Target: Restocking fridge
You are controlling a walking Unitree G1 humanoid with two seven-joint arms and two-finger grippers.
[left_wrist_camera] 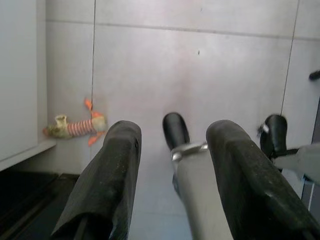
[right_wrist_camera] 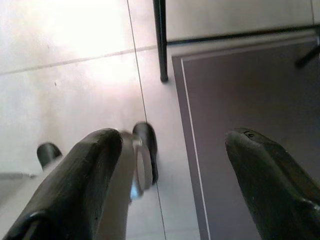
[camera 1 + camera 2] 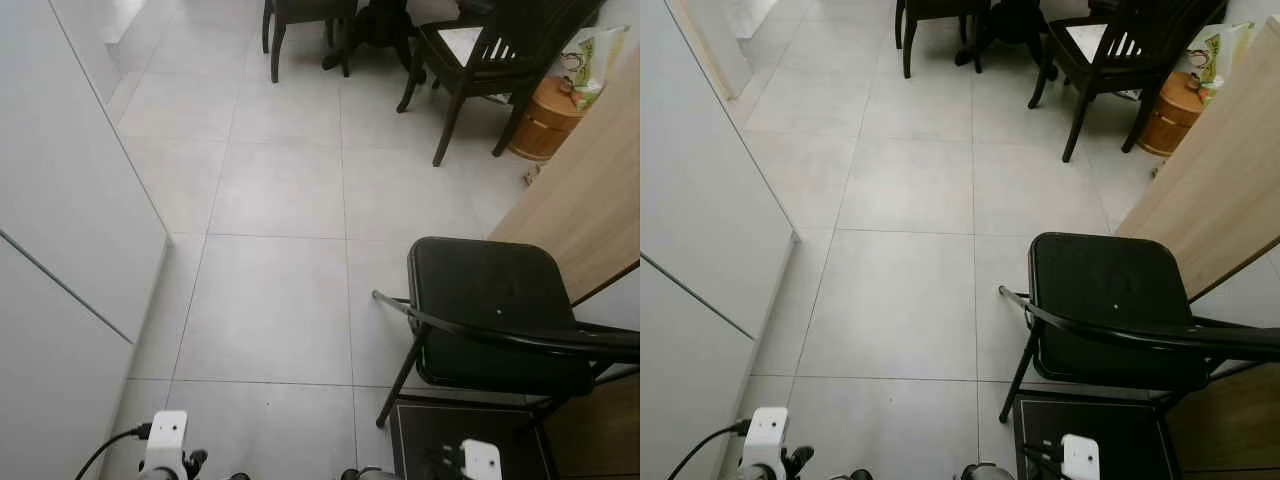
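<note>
Left gripper: hangs low over the floor, its two matte black fingers spread apart with nothing between them.
Right gripper: hangs low too, its two black fingers wide apart and empty, above the edge of a dark mat.
Robot feet: two rounded glossy black caps on silver legs.
Toy: one small soft figure with red and white stripes and orange bits, lying on the tile beside the white cabinet base.
Floor: large smooth pale grey square tiles with thin grout lines.
White panels: flat, glossy, on the robot's left; whether this is the fridge cannot be told.
Folding chair: one, black padded seat, thin black metal tube frame, on the right.
Wooden board: light grain, slanting behind the chair.
Dining chairs: two, dark wood; one has a slatted back.
Wooden tub: one, round, orange-brown, farthest right.
</note>
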